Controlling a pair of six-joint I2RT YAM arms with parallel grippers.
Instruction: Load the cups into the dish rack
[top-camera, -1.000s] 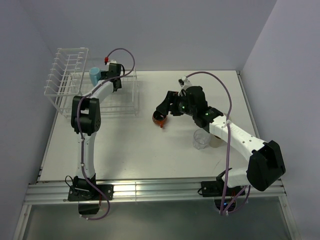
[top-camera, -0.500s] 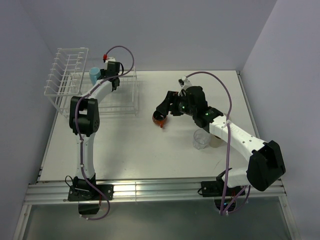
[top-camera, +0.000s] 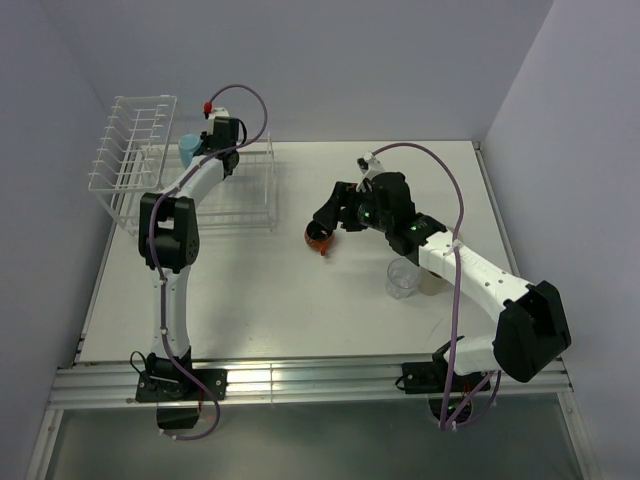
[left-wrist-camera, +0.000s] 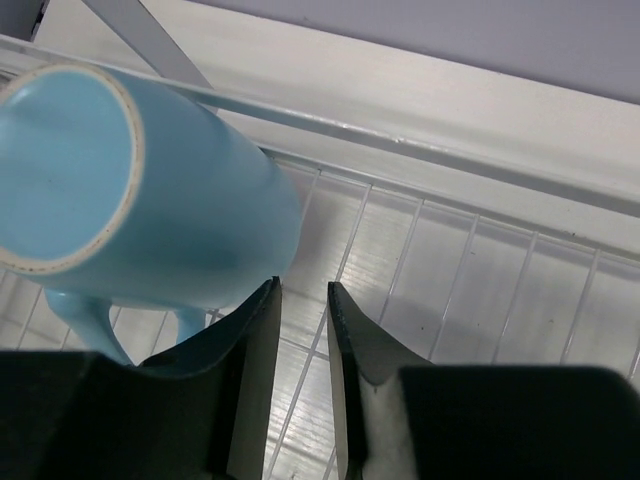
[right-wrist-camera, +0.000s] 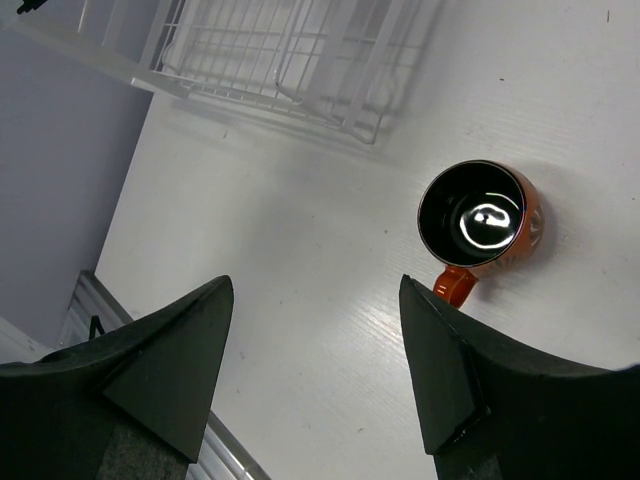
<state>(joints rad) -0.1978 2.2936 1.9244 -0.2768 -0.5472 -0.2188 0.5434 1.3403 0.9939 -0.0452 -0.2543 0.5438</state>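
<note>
Left fingers (left-wrist-camera: 250, 360): matte black, drawn to a narrow slit, holding nothing (just beside the mug).
Light blue mug (left-wrist-camera: 170, 200): glossy, handled, pale ring around its flat base, sitting in the rack.
Dish rack (left-wrist-camera: 470, 300): thin white wire grid.
Right fingers (right-wrist-camera: 170, 370): broad dark wedges, spread wide, empty, above the cup.
Red-orange cup (right-wrist-camera: 472, 218): squat, round, shiny dark inside, stubby handle, upright on the white table (right-wrist-camera: 300, 240).

Mug (top-camera: 186, 152) in rack (top-camera: 135, 130), far L; handled cup (top-camera: 320, 238) at ctr, tumbler (top-camera: 402, 279) nearer, R of it.
</note>
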